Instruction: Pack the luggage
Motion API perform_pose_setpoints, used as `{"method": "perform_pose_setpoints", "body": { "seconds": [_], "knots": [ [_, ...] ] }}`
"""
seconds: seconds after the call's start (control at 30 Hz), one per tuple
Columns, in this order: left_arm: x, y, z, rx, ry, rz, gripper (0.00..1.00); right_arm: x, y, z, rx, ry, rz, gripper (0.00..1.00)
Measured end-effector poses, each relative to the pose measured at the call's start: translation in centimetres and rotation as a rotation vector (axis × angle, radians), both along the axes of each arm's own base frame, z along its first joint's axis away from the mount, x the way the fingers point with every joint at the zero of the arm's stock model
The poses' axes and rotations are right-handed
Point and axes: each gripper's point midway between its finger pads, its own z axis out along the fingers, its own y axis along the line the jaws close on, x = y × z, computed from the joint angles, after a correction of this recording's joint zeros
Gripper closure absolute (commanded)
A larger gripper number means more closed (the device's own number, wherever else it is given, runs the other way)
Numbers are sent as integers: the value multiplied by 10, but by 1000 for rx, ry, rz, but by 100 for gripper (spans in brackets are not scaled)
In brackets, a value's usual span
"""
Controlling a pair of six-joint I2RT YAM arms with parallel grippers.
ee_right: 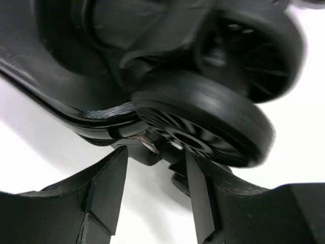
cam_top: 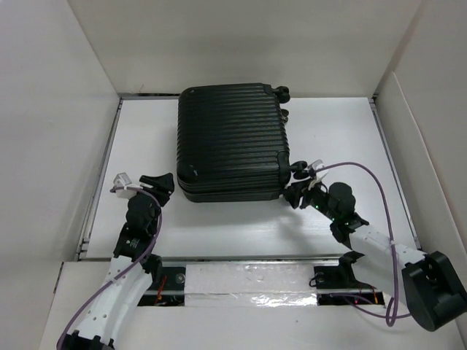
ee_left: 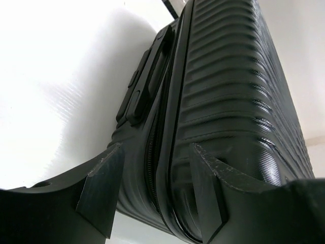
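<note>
Enclosing the work area: plain white walls [cam_top: 241,36] at the left, back and right.

Table [cam_top: 336,138]: white and flat, with a pale crinkled strip [cam_top: 252,284] along its near edge between the two arm bases.

Luggage [cam_top: 230,138]: a small black hard-shell suitcase and the largest object on the table. It lies flat on one broad side at the middle of the table, its far edge near the back wall. The two shells are shut together, so the contents cannot be seen. The top shell is ribbed along its length and glossy. In the left wrist view a zip seam [ee_left: 152,147] runs between the shells, and a recessed black handle [ee_left: 144,86] sits on the side wall beside it.

Caster wheels: small, black and spoked, mounted on the right-hand end of the case. One pair [cam_top: 281,93] is at the far corner. Another [ee_right: 203,122] fills the right wrist view, at the near corner.

Left gripper [cam_top: 157,181]: just beside the near left corner of the case. Its jaws stand apart with the seam showing in the gap beyond them, and no grip is visible.

Right gripper [cam_top: 299,182]: at the near right corner, just below the caster. Its fingers are parted and hold nothing.

Cable [cam_top: 372,175]: purple, looping above the right arm.
</note>
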Motion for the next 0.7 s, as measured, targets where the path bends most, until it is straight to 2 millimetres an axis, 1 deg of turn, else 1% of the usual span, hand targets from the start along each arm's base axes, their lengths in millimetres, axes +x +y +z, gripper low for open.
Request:
{"method": "perform_pose_setpoints", "body": {
  "seconds": [0.1,0.2,0.23,0.3,0.33,0.43,0.5,0.57,0.63,0.7],
  "knots": [
    [3,-3,-4,-1,10,-13,50,-2,8,-3,2,0,53,48],
    [6,-7,-12,-1,28,-30,50,-3,14,-3,6,-5,97,52],
    [6,-8,-15,-1,33,-36,50,-3,16,-1,8,-9,108,62],
    [7,-12,-22,-3,43,-55,50,-3,19,0,7,-17,124,78],
    [7,-13,-26,-2,50,-58,50,-4,20,-1,6,-17,131,89],
    [9,-14,-33,-2,56,-65,51,-5,24,-2,9,-12,124,100],
    [12,-13,-33,-5,41,-58,51,-7,29,-2,6,-12,103,100],
    [16,-10,-32,-6,28,-42,51,-13,38,-2,-3,-18,83,100],
    [19,-5,-32,-7,13,-19,51,-22,49,-3,-10,-12,70,100],
    [21,-5,-32,-11,3,-20,51,-37,65,-4,-17,-1,88,100]
  ]
}}
